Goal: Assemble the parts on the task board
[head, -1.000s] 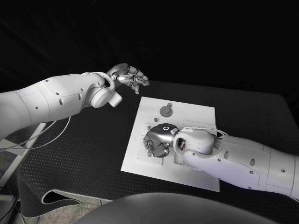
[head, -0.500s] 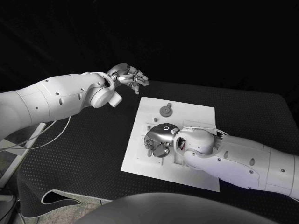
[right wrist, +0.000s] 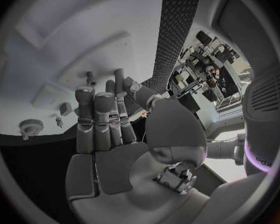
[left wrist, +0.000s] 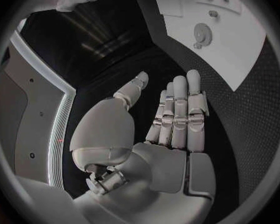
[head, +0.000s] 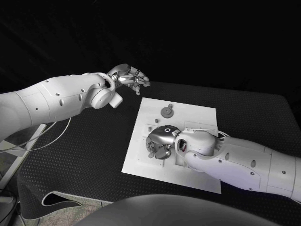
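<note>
Head view: right hand (head: 160, 142) hides the task board (head: 191, 113) centre, grasp unclear; left hand (head: 128, 77) spread, empty.

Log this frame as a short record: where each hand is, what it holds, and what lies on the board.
left hand: raised off the board's far left corner, fingers apart, holds nothing
right hand: low over the middle of the task board, fingers curled; contact unclear
loose part: gear lying flat on the board's far end
</note>
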`<state>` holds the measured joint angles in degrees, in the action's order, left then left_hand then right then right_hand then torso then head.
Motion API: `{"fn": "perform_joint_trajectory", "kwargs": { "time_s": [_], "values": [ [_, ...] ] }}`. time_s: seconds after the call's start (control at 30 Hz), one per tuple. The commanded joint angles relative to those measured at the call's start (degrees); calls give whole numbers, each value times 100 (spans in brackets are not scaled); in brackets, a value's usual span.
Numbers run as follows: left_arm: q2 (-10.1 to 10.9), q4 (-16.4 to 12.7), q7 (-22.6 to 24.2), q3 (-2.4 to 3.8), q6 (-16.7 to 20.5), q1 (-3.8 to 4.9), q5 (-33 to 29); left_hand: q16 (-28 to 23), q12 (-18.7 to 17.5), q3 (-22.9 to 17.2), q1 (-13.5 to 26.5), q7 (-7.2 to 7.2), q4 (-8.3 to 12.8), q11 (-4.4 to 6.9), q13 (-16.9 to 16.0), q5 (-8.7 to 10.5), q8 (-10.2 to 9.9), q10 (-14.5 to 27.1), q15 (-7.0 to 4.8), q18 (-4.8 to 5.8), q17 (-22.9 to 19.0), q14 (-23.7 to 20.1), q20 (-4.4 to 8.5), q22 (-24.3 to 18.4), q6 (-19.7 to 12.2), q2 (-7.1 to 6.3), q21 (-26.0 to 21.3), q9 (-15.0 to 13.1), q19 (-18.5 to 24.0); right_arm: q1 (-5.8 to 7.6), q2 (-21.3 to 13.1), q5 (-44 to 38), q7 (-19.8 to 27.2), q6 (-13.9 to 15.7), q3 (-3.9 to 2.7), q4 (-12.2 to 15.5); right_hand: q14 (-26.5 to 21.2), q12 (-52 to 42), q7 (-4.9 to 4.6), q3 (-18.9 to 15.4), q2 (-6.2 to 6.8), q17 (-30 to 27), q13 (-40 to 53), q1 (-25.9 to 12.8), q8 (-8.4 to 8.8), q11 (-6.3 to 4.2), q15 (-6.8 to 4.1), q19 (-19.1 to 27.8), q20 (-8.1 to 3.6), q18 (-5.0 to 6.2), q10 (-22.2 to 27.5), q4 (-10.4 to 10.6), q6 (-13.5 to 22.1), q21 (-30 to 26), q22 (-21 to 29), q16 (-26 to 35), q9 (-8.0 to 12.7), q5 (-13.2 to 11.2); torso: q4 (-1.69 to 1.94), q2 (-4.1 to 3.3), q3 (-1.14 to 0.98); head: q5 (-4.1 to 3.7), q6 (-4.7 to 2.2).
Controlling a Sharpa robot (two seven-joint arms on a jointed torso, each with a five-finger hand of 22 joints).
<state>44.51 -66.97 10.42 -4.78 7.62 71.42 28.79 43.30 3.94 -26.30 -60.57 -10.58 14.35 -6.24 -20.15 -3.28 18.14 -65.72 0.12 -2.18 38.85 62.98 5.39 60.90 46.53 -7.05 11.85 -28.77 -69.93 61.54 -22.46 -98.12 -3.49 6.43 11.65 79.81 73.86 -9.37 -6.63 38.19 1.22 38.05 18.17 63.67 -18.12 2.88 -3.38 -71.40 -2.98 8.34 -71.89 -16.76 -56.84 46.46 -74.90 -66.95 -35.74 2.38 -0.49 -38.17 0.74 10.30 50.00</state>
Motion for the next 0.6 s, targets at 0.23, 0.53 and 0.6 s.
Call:
{"fn": "perform_joint_trajectory", "kwargs": {
  "time_s": [0.23,0.53,0.6],
  "values": [
    [3,-20,53,3,-53,9,-32,-34,6,-7,24,-34,-28,-21,-8,4,41,31,10,-274,9,15,2,8,-7,25,-27,10,-45,-10,62,-98,-49,-159,9,-73,-88,4,-18,22,-42,4,22,1,-16,-63,-81,5,-39,666,-197,0,-24,21,-114,-22,1,38,-1,1,-1,-5,0],
    [7,-20,50,3,-52,9,-33,-36,6,-6,24,-34,-29,-21,-9,4,43,31,10,-274,11,16,2,8,-8,24,-28,11,-45,-10,78,41,44,-7,11,-34,-113,69,-170,-251,531,15,65,15,213,-22,-42,51,-49,666,-84,-15,385,49,-123,-41,66,38,4,0,0,-12,0],
    [6,-20,50,3,-54,9,-33,-36,6,-6,25,-34,-29,-21,-9,4,43,31,11,-274,11,16,2,9,-8,25,-28,11,-45,-10,78,50,53,17,11,-26,-119,79,-202,-365,599,17,80,3,264,-8,-28,59,-47,666,-66,-12,474,54,-119,-44,83,38,6,1,1,-19,0]
  ]
}}
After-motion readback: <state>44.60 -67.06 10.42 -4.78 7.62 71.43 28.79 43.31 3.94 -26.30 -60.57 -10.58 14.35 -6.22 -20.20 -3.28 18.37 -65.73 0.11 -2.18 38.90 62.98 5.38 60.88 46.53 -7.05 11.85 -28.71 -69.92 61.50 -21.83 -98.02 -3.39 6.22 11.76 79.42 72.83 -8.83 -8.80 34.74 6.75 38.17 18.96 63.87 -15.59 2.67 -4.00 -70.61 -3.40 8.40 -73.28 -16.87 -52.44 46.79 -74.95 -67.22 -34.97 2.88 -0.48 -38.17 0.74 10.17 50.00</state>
